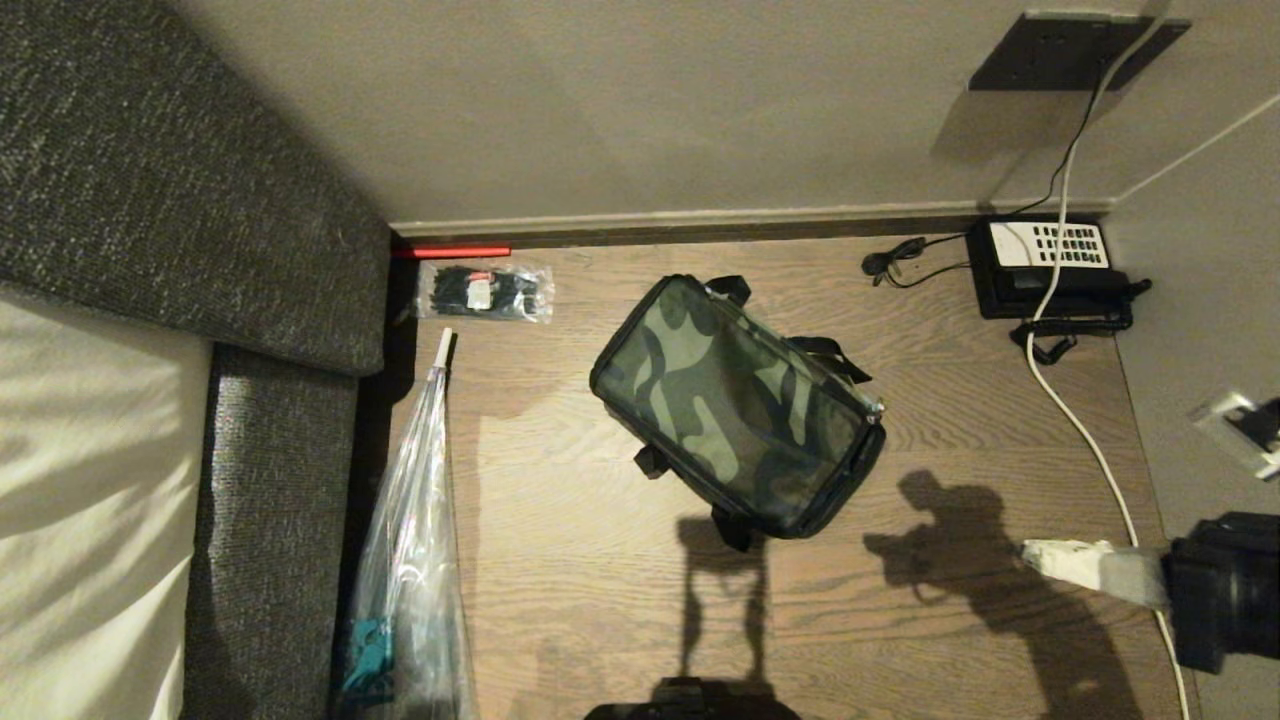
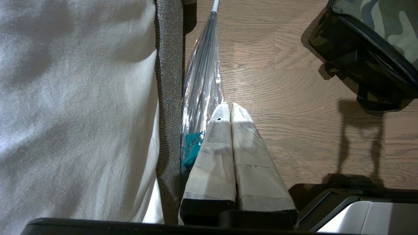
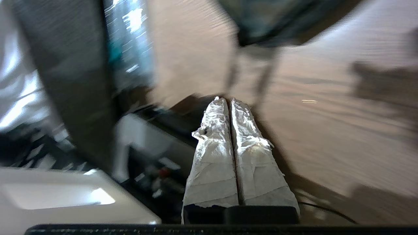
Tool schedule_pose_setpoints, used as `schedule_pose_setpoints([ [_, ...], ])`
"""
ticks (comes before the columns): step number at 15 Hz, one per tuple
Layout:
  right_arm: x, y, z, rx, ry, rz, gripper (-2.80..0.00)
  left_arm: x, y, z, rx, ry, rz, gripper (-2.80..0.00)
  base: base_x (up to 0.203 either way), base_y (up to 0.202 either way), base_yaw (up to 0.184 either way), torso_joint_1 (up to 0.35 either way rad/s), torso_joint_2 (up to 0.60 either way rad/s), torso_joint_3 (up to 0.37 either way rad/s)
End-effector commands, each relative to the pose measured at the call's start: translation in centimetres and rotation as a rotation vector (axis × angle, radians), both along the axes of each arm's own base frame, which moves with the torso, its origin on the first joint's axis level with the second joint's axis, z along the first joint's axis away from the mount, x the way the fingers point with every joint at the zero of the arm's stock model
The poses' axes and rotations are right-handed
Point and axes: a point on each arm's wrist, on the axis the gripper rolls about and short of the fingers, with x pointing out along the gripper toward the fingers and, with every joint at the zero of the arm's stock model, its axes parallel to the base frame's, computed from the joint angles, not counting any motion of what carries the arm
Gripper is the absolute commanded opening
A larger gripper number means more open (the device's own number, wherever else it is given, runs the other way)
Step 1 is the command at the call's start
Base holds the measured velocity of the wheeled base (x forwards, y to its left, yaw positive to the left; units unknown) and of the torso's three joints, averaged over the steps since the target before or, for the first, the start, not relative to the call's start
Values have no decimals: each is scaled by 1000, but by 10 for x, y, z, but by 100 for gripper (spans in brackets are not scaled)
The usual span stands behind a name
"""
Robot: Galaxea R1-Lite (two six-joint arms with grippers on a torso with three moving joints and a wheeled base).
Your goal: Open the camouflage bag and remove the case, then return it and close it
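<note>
The camouflage bag [image 1: 738, 405] lies closed on the wooden floor, set at a slant, with black straps sticking out at its sides; a corner of the camouflage bag [image 2: 375, 39] shows in the left wrist view. The case is hidden. My right gripper [image 1: 1035, 554] comes in low at the right edge, well clear of the bag, its taped fingers pressed together and empty; the right gripper [image 3: 228, 101] hangs over the floor. My left gripper [image 2: 229, 107] is shut and empty, held high beside the sofa.
A grey sofa [image 1: 150, 250] with a white cushion fills the left. A wrapped umbrella [image 1: 415, 540] lies along it. A small plastic packet [image 1: 485, 290] and a red stick [image 1: 450, 252] lie by the wall. A black telephone [image 1: 1050, 265] with a white cable [image 1: 1085, 430] sits at the back right.
</note>
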Motion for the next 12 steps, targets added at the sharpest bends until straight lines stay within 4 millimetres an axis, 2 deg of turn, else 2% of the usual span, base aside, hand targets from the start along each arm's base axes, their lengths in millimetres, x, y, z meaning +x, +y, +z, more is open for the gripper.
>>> schedule_pose_setpoints([
  [1,-62,-14,5,-10,-191,-121,-280,0,0,0,0,0,1,-280,0,0,0,0,0,0],
  [3,-101,-23,-18,-31,-260,-225,-280,0,0,0,0,0,1,-280,0,0,0,0,0,0],
  [5,-124,-27,-53,-75,-257,-337,-280,0,0,0,0,0,0,-280,0,0,0,0,0,0],
  [6,-130,-28,-70,-109,-243,-395,-280,0,0,0,-1,0,1,-280,0,0,0,0,0,0],
  [8,-137,-30,-87,-168,-292,-497,-280,0,0,0,-1,0,1,-280,0,0,0,0,0,0],
  [10,-138,-31,-92,-190,-385,-556,-280,0,0,0,-2,0,1,-280,0,0,0,0,0,0],
  [12,-140,-31,-102,-221,-402,-581,-280,0,0,0,-3,0,1,-280,0,0,0,0,0,0],
])
